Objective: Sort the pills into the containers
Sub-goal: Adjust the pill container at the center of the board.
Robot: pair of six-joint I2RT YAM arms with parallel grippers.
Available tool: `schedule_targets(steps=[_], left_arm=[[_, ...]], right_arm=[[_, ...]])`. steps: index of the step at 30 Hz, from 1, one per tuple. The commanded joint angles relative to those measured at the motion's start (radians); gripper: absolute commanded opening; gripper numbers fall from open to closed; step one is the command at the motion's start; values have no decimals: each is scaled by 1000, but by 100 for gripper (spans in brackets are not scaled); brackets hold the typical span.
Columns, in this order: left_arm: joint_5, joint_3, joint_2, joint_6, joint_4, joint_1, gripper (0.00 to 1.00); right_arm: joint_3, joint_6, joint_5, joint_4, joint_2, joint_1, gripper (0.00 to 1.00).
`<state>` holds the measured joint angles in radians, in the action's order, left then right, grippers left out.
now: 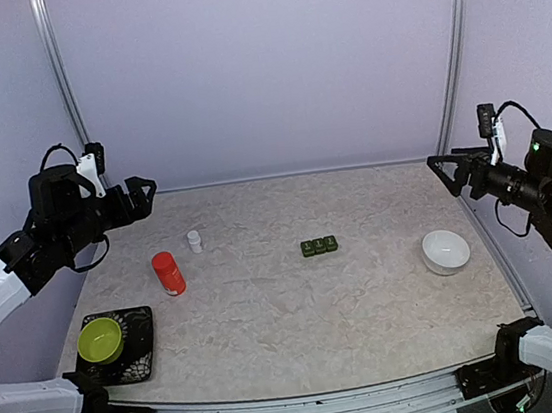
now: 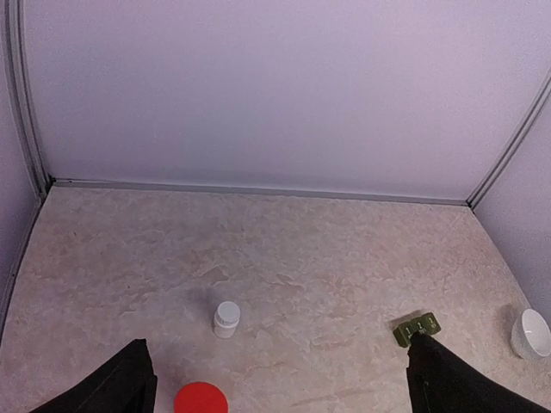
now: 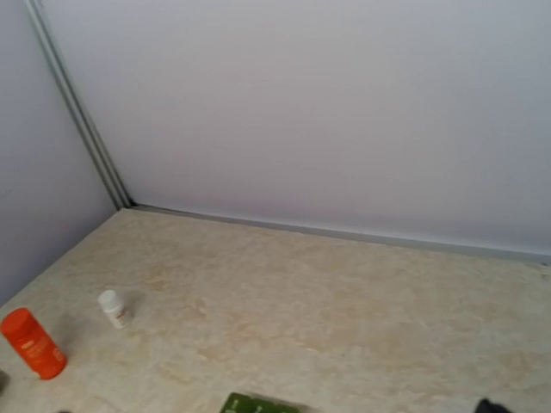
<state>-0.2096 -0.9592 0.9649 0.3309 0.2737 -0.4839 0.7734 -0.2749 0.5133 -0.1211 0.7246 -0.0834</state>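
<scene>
Left gripper [image 1: 144,197] and right gripper [image 1: 442,174] hang spread wide and empty above opposite sides of the marbled beige table [image 1: 289,316]. 1 dark green row of 3 square containers [image 1: 319,246] lies mid-table, well apart from both. Also standing there: 1 small white bottle [image 1: 195,241], 1 red cylinder [image 1: 168,273], 1 glossy white bowl [image 1: 446,251], and 1 lime bowl [image 1: 100,340] on 1 black tray [image 1: 141,352].

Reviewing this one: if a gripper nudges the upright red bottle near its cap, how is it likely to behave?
The red bottle stands tall and narrow on a small base, so a high nudge would probably tip it rather than slide it. Its round body suggests it would roll once down. It looks like plastic, so it is likely light.
</scene>
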Motion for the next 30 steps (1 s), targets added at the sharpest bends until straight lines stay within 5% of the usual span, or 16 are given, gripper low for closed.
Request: schedule_targets(steps=[1,13,30], left_arm=[[-1,-35,21,-11,-6,-39,99],[43,-20,108,-27,-66,-113,99],[21,-9,347,-66,-130,-312,99]], right_arm=[[23,-14,47,-2,9,15,100],[-2,-29,102,2,95,15,100],[-55,-3,-166,-56,300,-174,100]])
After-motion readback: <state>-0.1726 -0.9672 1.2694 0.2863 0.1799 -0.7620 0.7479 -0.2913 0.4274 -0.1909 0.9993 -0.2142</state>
